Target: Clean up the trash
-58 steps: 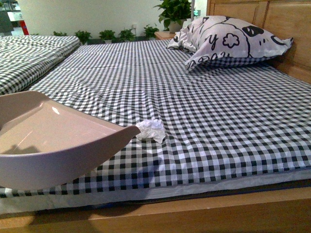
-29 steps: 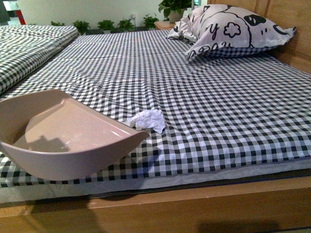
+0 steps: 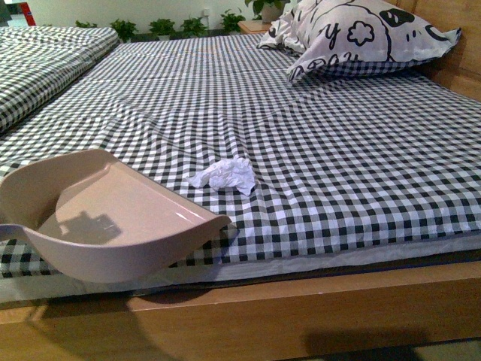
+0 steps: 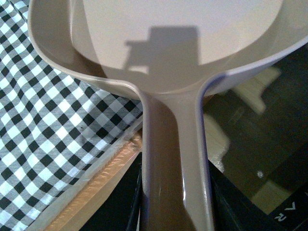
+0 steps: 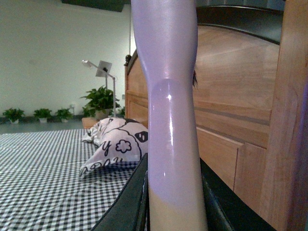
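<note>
The right claw (image 5: 173, 202) is clamped on a pale handle (image 5: 171, 96). We cannot see the left claw or tell its grip; the handle of the pink dustpan (image 3: 113, 218) runs toward its wrist. The trash (image 3: 225, 174) lies on the checked sheet (image 3: 338, 165), just past the dustpan's lip, not touching it.

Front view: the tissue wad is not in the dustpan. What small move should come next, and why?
Probably slide the pink dustpan toward the tissue wad until its lip meets it: the wad lies on the checked sheet just past the lip, apart from it.
</note>
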